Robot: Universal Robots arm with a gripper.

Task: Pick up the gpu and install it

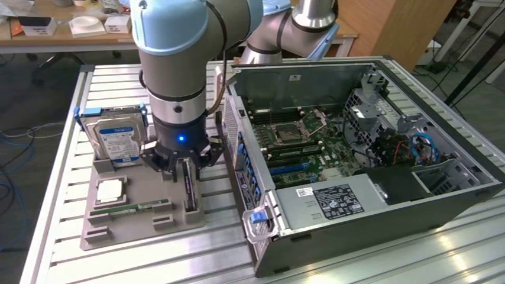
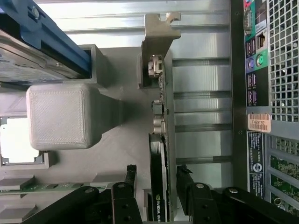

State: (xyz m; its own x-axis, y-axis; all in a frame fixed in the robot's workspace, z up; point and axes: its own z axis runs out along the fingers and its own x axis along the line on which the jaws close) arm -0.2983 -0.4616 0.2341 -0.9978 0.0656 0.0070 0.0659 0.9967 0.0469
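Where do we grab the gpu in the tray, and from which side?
I'd take the gpu by its upper long edge, mid-length, coming straight down from above. It stands on edge in a slot of the grey tray, so only that edge is free, and its two flat faces suit jaws closing across its thin thickness. Keep off the metal bracket end.

Item: my arm (image 1: 177,71). Single, last link vertical, elbow bent high at rear.
Item: my wrist (image 1: 180,127). Pointing straight down, blue light lit.
Item: my gripper (image 1: 187,170). Black, low, aimed downward, jaws part open.
Item: my fingers (image 2: 132,173). Two, apart, clamping nothing.
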